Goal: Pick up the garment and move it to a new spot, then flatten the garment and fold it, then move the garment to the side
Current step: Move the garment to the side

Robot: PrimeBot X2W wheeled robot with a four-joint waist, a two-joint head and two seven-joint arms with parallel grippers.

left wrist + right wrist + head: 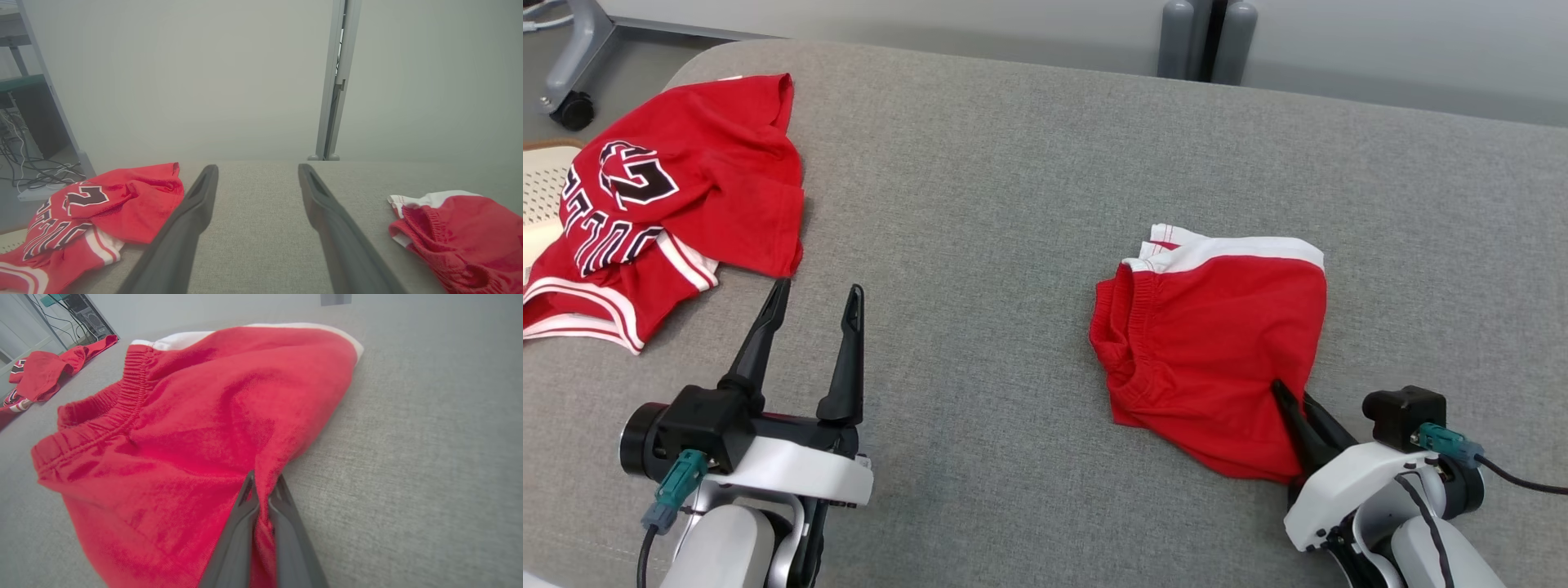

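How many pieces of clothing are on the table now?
2. The jersey lies crumpled at the far left edge of the table; the shorts lie right of centre, their near corner pinched by the right gripper, jaws closed. None seems hidden.

I lose the jersey [686,188] off the head view's left edge, and its folds hide part of the black lettering [637,184]. The shorts [457,232] run past the left wrist view's right edge, and cloth pinched between the right fingers [237,539] covers their inner faces.
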